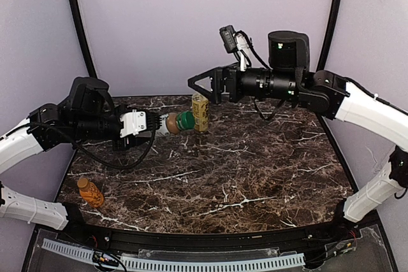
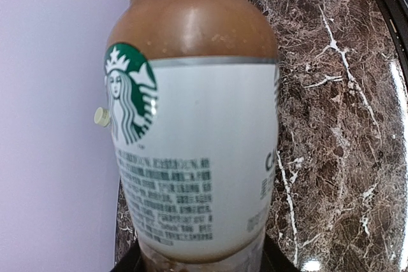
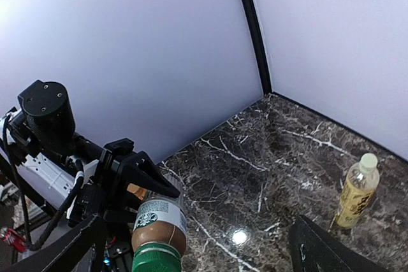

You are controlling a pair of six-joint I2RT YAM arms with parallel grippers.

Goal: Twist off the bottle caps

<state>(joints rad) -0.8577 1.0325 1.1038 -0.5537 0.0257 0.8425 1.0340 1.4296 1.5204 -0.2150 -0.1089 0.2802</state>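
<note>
Left pincer (image 1: 158, 123) was clamped on the base end of the brownish white-labelled bottle (image 1: 171, 123), holding it roughly horizontal in the air above the desk (image 1: 255, 176). Its green cap (image 1: 185, 120) pointed right, towards the other arm, and was still on the neck.

In the left wrist view that bottle filled the frame, showing the white label with green logo and brown liquid up to the shoulder. The pincer fingers there were barely visible at the bottom edge.

Right pincer (image 1: 199, 87) had its fingers spread wide, nothing between them. It hovered near the cap, a bit above and behind it, not touching. In the right wrist view the cap sat low in the frame between the two dark fingers (image 3: 64, 250), facing the camera.

Yellow-labelled bottle (image 1: 200, 111) stood upright on the desk at mid-rear with its pale cap on. From the top view it looked just beside the green cap, but the right wrist view showed it well apart from the held bottle.

Orange bottle (image 1: 90, 192) sat near the front-left desk corner, close to the left arm's base, and stood upright with its cap on. Neither pincer was near it.
</note>
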